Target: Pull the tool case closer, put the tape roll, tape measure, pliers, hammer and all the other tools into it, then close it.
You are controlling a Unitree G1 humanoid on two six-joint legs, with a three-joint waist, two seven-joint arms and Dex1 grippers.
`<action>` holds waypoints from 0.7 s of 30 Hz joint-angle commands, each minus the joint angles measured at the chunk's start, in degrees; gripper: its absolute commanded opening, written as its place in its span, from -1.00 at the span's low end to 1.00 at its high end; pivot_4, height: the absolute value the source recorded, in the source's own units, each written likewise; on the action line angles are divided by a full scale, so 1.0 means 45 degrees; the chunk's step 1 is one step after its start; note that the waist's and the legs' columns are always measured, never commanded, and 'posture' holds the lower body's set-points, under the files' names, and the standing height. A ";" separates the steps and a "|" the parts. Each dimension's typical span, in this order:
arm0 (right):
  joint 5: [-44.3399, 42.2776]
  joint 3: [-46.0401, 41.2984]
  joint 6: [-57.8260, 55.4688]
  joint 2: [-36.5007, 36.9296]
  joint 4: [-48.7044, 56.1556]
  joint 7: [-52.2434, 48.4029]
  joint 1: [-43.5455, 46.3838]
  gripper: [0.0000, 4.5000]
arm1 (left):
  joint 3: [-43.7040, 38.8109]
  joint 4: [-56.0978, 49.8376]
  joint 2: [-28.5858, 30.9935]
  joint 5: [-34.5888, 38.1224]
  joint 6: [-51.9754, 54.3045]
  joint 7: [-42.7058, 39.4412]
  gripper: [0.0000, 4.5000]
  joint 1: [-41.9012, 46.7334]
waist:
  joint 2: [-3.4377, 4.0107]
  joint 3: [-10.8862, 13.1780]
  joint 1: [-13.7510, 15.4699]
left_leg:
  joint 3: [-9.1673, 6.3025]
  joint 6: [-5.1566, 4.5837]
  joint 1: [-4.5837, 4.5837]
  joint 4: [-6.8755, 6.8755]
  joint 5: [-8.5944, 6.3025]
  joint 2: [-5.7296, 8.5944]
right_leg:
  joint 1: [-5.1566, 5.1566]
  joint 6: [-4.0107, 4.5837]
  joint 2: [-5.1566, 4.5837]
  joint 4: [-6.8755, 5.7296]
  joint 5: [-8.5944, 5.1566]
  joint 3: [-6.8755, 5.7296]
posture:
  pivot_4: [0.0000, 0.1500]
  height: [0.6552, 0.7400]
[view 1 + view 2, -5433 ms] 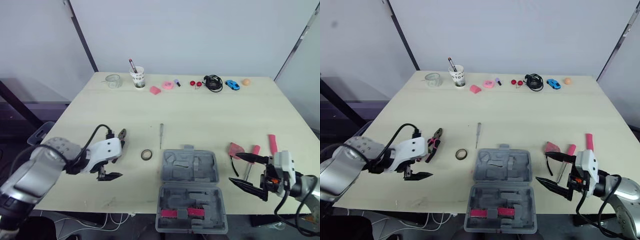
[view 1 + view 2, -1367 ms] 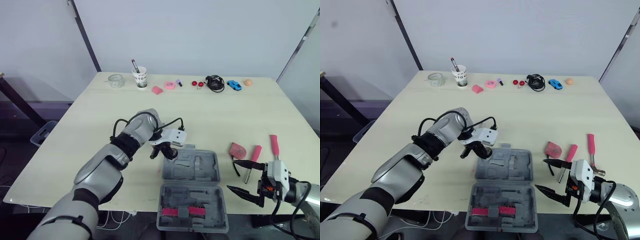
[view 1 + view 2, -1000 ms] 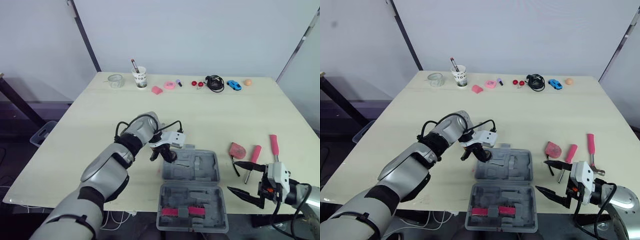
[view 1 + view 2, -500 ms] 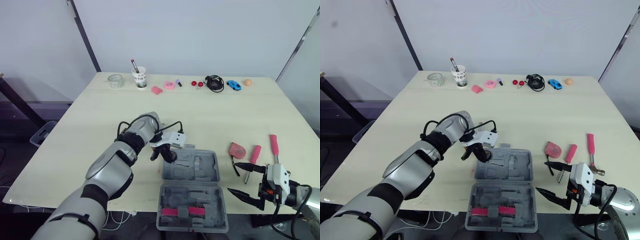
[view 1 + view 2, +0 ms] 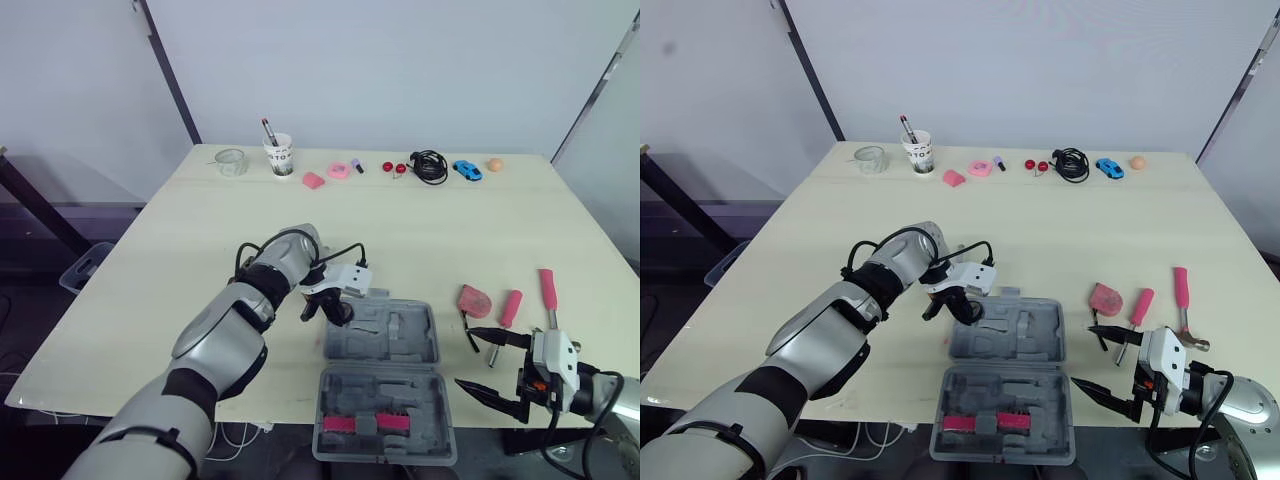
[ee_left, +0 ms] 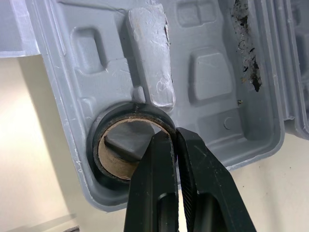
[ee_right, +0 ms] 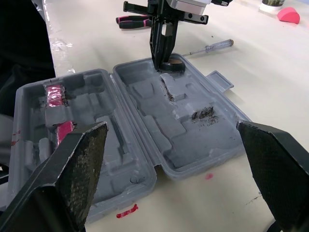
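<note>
We saw the left gripper (image 6: 175,136) reaching down into the far-left corner of the open grey plastic tool case (image 5: 400,338). The case lay at the near edge of the pale wooden surface (image 5: 200,220). The gripper's two black fingers (image 6: 154,183) were pinched on the wall of the black tape roll (image 6: 126,117), one finger inside its brown cardboard core and the other just outside it. The roll sat flat in the round recess at that corner of the case.

The right gripper (image 5: 465,355) hovered to the right of the case, near the surface's near edge, with its fingers wide apart and nothing between them.

Pink-and-black-handled pliers (image 7: 135,20) lay on the surface to the left of the case. A slim screwdriver (image 7: 212,46) lay just beyond the case's far-left corner.
</note>
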State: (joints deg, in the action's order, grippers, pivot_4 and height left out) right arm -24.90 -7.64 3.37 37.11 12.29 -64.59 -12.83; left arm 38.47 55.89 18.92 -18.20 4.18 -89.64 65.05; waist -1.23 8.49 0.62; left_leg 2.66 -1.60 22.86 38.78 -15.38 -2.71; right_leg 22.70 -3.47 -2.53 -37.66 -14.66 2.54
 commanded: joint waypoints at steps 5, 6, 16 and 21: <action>0.0018 -0.0041 0.0364 0.0041 0.0163 0.0005 -0.0017 1.00 | -0.0261 -0.0158 0.0005 -0.0094 -0.0114 -0.0619 -1.00 0.0389 | 0.0000 0.0000 0.0002 | 0.0000 0.0000 0.0000 0.0000 0.0000 0.0000 | 0.0000 0.0000 0.0000 0.0000 0.0000 0.0000 | 1.00 1.00; 0.0051 -0.0030 0.0395 0.0057 0.0148 -0.0006 -0.0017 1.00 | -0.0267 -0.0160 0.0003 -0.0097 -0.0130 -0.0623 -1.00 0.0393 | 0.0000 0.0000 0.0002 | -0.0001 0.0000 0.0000 0.0000 0.0000 0.0000 | 0.0000 0.0000 0.0000 0.0000 0.0000 0.0000 | 1.00 1.00; 0.0101 -0.0068 0.0456 0.0004 0.0106 0.0085 -0.0067 1.00 | -0.0282 -0.0168 -0.0026 -0.0104 -0.0227 -0.0509 0.35 0.0490 | 0.0000 0.0000 0.0010 | 0.0000 0.0000 0.0001 0.0000 0.0000 0.0000 | 0.0000 0.0000 0.0000 0.0001 0.0000 0.0000 | 1.00 1.00; 0.0069 -0.0132 0.0474 0.0022 0.0069 0.0113 -0.0043 1.00 | -0.0345 -0.0154 -0.0043 -0.0129 -0.0315 -0.0432 0.98 0.0581 | -0.0001 0.0001 0.0021 | 0.0000 0.0000 0.0001 0.0000 0.0000 0.0000 | 0.0000 0.0000 0.0000 -0.0001 0.0000 -0.0001 | 1.00 1.00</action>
State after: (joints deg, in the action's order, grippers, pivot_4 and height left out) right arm -24.02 -7.42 4.44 37.07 12.24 -64.15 -13.02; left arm 38.27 55.89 18.75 -18.68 3.37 -89.71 66.06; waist -1.23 8.50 0.71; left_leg 2.65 -1.60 22.87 38.78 -15.38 -2.70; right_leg 22.70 -3.47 -2.53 -37.66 -14.66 2.54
